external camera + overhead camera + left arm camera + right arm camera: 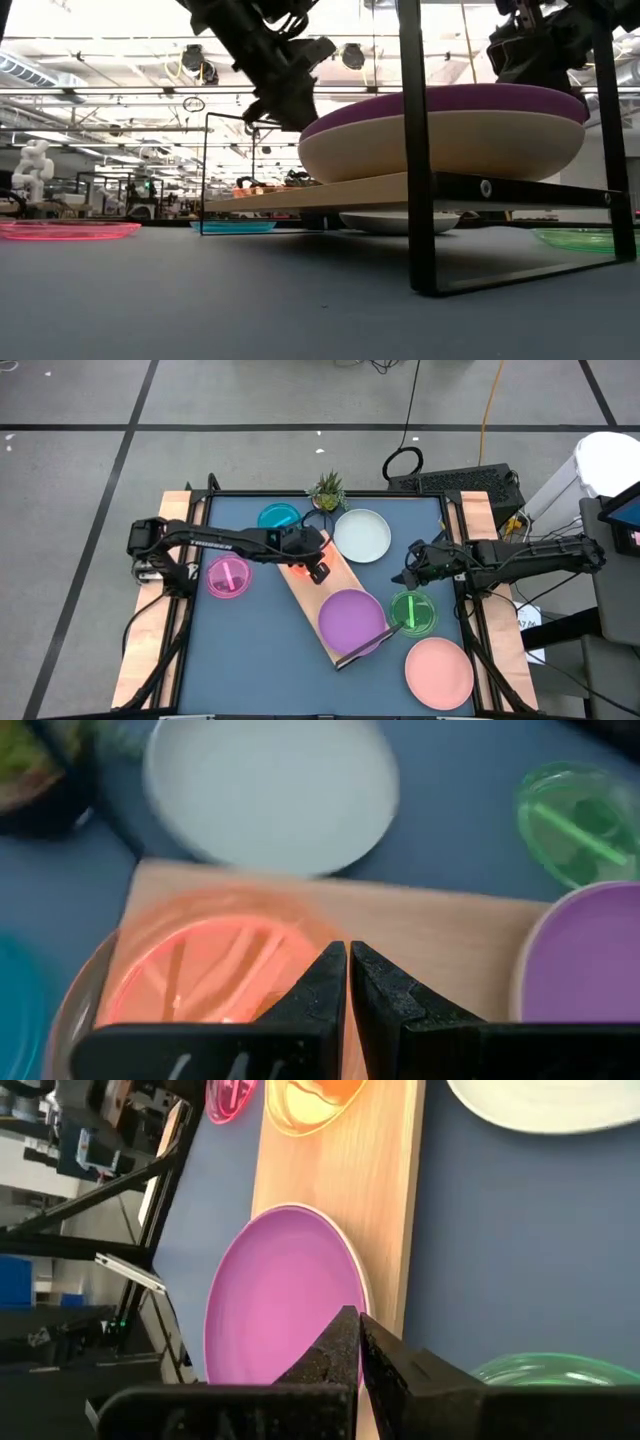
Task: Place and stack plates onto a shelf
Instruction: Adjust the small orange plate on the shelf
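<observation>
The light wooden shelf board on its thin black wire frame (328,600) lies diagonally across the blue tabletop (250,660). On its lower end sits the large opaque purple plate (352,618), stacked on a cream plate (440,142) that shows beneath it in the low view. On the upper end rests the small translucent orange plate (205,970), with a pale rim showing around it that may belong to another dish below – that cannot be settled from here.

The left gripper (318,570) hovers above the orange plate with its fingers pressed together and nothing between them. The right gripper (412,563), likewise closed and empty, hangs near the green translucent plate (413,612), above the table between the shelf and the right edge.

The likely trouble is a clip or a shove: a closed left gripper descending would strike the orange plate instead of straddling its rim, and could slide it towards the shelf's long edge. The stacked purple plate fills nearly the whole width of the board, so any nudge there risks tipping it off the side.

Room is uneven. The large pale blue-white plate (362,535) sits just beside the shelf's upper corner, with the small potted plant (328,490) close by, so that side is crowded. The cyan translucent plate (279,517) and magenta translucent plate (229,576) lie to the left, the salmon pink plate (439,672) near the front right corner – the front left of the table offers the most free space.
</observation>
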### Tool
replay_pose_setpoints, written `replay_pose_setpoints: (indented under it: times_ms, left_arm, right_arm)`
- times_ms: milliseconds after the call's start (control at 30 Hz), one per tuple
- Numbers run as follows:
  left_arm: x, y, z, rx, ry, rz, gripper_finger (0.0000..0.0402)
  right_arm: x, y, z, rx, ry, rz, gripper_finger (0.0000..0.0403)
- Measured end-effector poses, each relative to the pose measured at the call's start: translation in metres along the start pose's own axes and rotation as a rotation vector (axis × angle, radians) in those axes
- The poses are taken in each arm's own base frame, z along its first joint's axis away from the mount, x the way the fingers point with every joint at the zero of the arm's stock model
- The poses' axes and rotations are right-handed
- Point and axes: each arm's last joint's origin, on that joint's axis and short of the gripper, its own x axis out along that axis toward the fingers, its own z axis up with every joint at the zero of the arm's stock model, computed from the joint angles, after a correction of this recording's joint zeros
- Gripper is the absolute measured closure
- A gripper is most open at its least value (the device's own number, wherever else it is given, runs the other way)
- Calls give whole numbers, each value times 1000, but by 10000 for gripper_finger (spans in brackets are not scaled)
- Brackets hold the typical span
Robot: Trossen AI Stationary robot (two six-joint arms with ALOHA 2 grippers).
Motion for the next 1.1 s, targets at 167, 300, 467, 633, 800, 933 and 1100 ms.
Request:
replay_pose_setpoints:
  times_ms: [167, 300, 467, 633, 800, 933, 1100]
  left_arm:
    - [-5, -22, 1, 164, -115, -22, 378]
    - [-6, -24, -15, 221, -47, 123, 378]
    - [12, -21, -33, 271, 70, 192, 378]
    - [30, -19, -39, 341, 99, 222, 378]
    - [40, -16, -42, 329, 137, 188, 378]
    - [43, -17, -45, 323, 163, 144, 378]
    - [43, -18, -47, 325, 196, 97, 378]
  right_arm:
    - [0, -1, 0, -66, 2, -8, 403]
    - [0, -2, -1, -82, 7, -15, 403]
    - [0, -2, 0, -101, -9, -32, 403]
    - [0, -3, 0, -106, -8, -32, 403]
    - [0, -2, 0, -100, -7, -31, 403]
    - [0, -2, 0, -84, -7, -30, 403]
    - [0, -2, 0, -84, -8, -29, 403]
